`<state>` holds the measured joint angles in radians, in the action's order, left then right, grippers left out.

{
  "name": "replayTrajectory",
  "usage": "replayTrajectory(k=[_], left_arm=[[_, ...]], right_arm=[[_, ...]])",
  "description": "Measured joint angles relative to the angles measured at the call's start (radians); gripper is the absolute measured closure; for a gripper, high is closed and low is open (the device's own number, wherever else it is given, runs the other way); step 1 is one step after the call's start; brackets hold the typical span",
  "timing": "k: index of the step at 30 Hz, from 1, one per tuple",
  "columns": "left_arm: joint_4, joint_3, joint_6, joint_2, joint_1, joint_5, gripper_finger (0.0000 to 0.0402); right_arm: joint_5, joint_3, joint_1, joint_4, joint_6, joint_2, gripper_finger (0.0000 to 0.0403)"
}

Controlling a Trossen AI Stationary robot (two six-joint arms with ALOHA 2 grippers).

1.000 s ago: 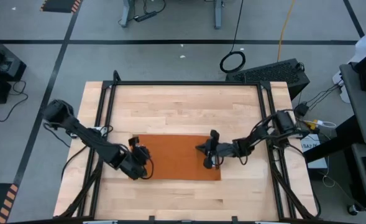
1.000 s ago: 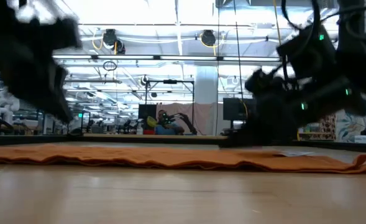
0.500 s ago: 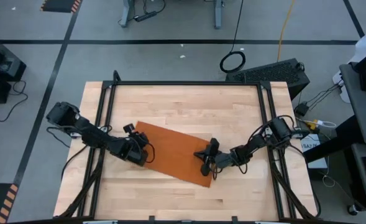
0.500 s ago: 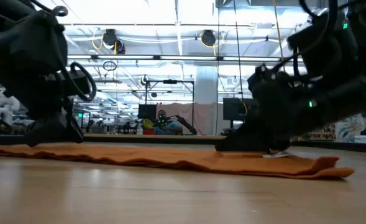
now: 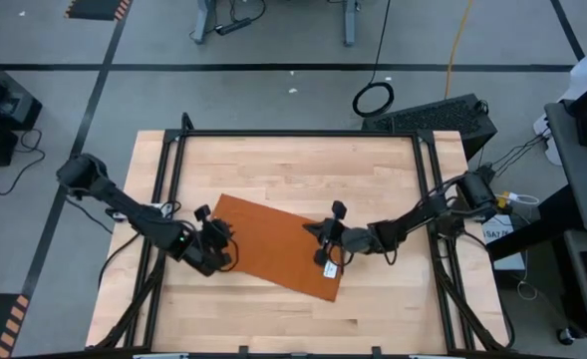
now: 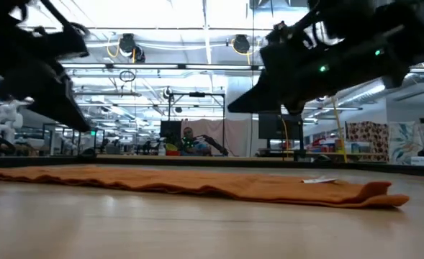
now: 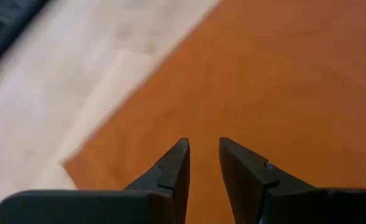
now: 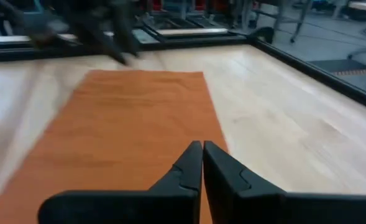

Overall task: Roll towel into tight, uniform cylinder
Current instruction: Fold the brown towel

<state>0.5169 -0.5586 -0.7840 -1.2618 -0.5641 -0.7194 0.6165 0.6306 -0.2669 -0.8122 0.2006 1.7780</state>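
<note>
Wooden desk point(image 5: 293, 165) inside a black frame, grey floor around it. Towel point(image 5: 273, 244) lies flat and unrolled on the desk, turned at a slant, small white tag point(image 5: 329, 270) showing near its right end. Left claw point(image 5: 216, 242) sits over the towel's left end, fingers point(image 7: 173, 168) a little apart, nothing between them. Right claw point(image 5: 325, 237) sits over the towel's right end, fingers point(image 8: 192, 163) pressed together, empty. Low view: both claws are raised clear of the cloth.

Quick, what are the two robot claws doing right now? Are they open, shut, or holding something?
Left claw: open a little, holding nothing, above the orange towel.
Right claw: shut, holding nothing, above the towel.
</note>
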Motion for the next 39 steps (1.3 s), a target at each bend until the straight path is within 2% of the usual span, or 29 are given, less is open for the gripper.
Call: replayTrajectory(k=[3,7,11,14,17,23,27,31,33,36,39], left_arm=[[0.004,0.000,-0.073,-0.005,-0.036,0.079,0.0307],[0.014,0.004,-0.119,-0.047,-0.047,0.126,0.0307],[0.017,0.004,-0.122,-0.109,-0.032,0.146,0.0307],[0.045,0.005,-0.111,-0.154,0.002,0.125,0.0307],[0.041,0.020,-0.040,-0.192,0.056,0.092,0.0307],[-0.067,0.045,0.158,-0.251,0.218,0.025,0.0307],[-0.196,0.051,0.354,-0.250,0.332,0.028,0.0307],[-0.394,0.041,0.583,-0.244,0.427,0.060,0.0307],[-0.420,0.014,0.649,-0.237,0.458,0.091,0.0307],[-0.366,-0.052,0.658,-0.217,0.478,0.121,0.0307],[-0.221,-0.118,0.569,-0.179,0.468,0.168,0.0307]], right_arm=[[-0.052,-0.013,0.031,0.005,0.044,0.038,0.0397],[-0.121,-0.016,0.039,-0.001,0.120,0.107,0.0397],[-0.125,-0.015,0.017,0.030,0.225,0.181,0.0397],[-0.110,-0.007,-0.013,0.018,0.302,0.221,0.0397],[-0.100,0.006,-0.046,0.000,0.349,0.256,0.0397],[-0.098,0.007,-0.119,0.026,0.376,0.245,0.0397],[-0.025,0.012,-0.155,0.020,0.402,0.236,0.0397],[0.053,0.029,-0.169,0.004,0.361,0.227,0.0397],[0.055,0.042,-0.165,-0.008,0.301,0.217,0.0397],[0.055,0.042,-0.151,0.009,0.200,0.188,0.0397],[0.056,0.043,-0.141,0.068,0.090,0.130,0.0397]])
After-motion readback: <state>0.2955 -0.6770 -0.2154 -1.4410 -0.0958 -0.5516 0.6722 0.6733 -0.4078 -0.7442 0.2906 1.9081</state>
